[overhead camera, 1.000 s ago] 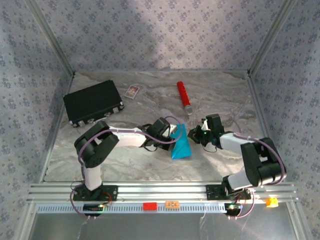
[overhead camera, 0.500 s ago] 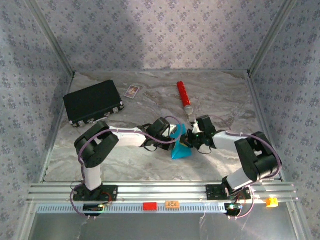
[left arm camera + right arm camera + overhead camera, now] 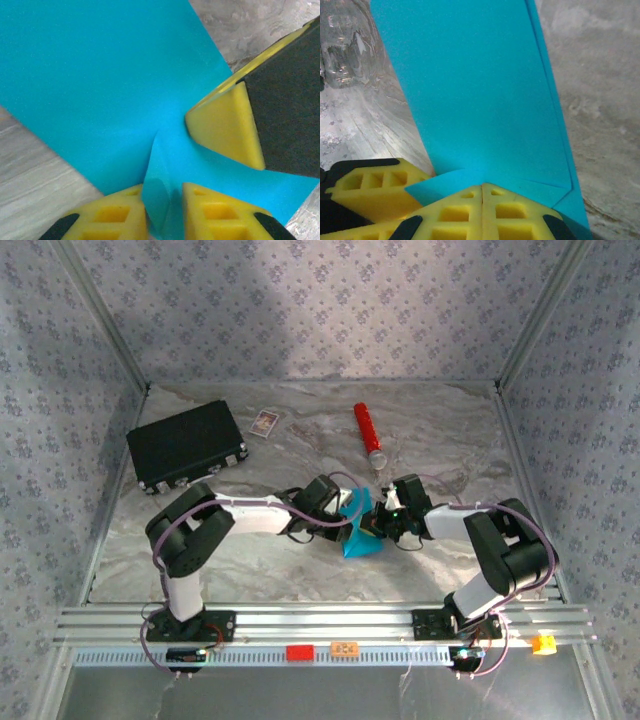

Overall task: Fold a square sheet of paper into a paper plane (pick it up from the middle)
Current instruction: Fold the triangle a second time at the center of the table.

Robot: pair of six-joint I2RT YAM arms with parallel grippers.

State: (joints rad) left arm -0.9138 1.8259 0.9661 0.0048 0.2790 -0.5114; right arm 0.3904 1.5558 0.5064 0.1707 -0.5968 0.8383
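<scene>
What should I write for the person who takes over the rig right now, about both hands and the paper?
Left hand: fingers a little apart, with a raised ridge of the paper between them. Whether it grips cannot be told.
Right hand: shut, tips against the paper. Whether it pinches the paper cannot be told.
Paper: on the table, between the two hands.
Done: at least one fold; a doubled edge shows in the right wrist view.
Left: the remaining folds; the shape is not yet a pointed dart.
</scene>
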